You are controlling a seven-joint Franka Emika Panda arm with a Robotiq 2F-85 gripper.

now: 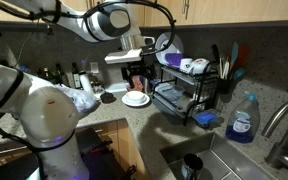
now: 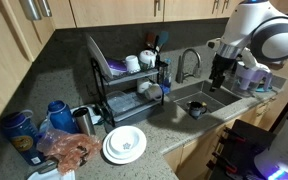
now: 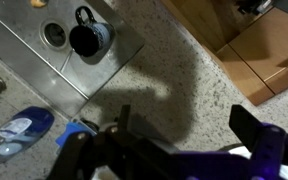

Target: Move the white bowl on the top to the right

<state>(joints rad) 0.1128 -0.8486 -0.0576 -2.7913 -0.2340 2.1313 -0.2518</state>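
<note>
tool (image 2: 219, 78): jaws apart, nothing between them, suspended above the tabletop (image 2: 64, 100) beside the sink (image 2: 179, 103). the white bowl (image 2: 132, 63): seated on a white plate on the tabletop in front of the dish rack (image 2: 102, 92). a dark mug (image 3: 87, 35) stands in the sink.

Counted one rack (image 2: 119, 90), one sink (image 3: 24, 55), one faucet (image 2: 189, 62), one soap bottle (image 1: 243, 120), one black mug (image 3: 88, 38), one arm (image 1: 94, 22).

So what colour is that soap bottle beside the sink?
Blue. The soap bottle shows best in an exterior view.
</note>
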